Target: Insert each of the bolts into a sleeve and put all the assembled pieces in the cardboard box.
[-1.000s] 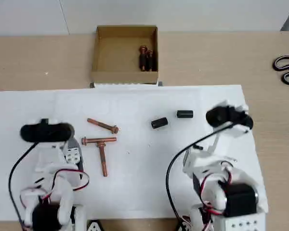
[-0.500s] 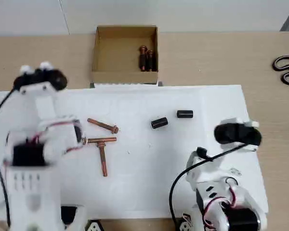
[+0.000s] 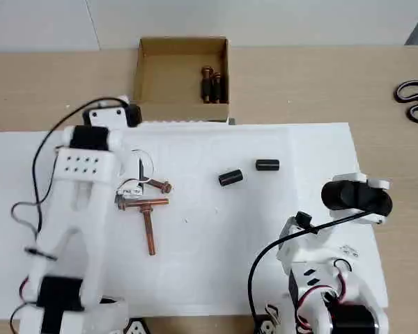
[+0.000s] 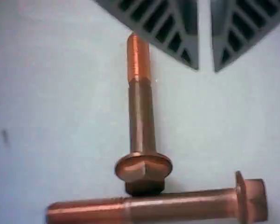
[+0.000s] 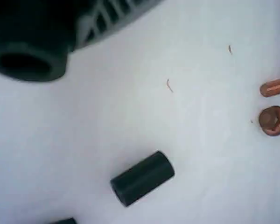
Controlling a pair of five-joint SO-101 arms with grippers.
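Bolts lying loose: 3 [image 3: 166,186] [image 3: 145,203] [image 3: 150,233] | sleeves lying loose: 2 [image 3: 230,177] [image 3: 267,165] | sleeve [image 5: 23,60] in the right claw [image 5: 51,42]: 1 | assembled pieces [image 3: 207,83] [image 3: 217,87] in cardboard box [image 3: 181,111]: 2 | scissors [image 3: 414,101]: 1 pair

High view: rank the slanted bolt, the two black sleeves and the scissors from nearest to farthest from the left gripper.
From the left gripper:
1. slanted bolt, right by it, on the left side.
2. left sleeve, toward the middle.
3. right sleeve, just beyond the first.
4. scissors, far off at the right edge.
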